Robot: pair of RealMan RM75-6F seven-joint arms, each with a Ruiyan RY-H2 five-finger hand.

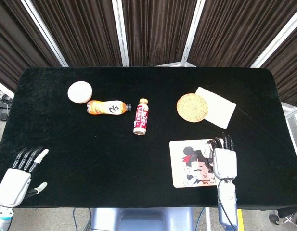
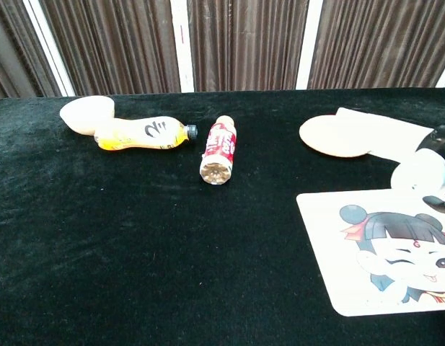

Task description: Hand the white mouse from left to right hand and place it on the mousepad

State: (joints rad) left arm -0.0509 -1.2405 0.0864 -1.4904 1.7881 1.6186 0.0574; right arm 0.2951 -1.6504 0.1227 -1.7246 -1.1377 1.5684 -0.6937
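Right hand (image 1: 224,161) over the right edge of the mousepad (image 1: 194,163), near the front edge of the bench (image 1: 114,159), fingers wrapped around the white mouse (image 2: 421,171), held above the pad's far right corner. Left hand (image 1: 16,178) off the front left corner, fingers apart, holding nothing.

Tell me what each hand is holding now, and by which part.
The right hand grips the rounded white mouse from its right side; the exact contact is hidden. The left hand holds nothing, fingers apart.
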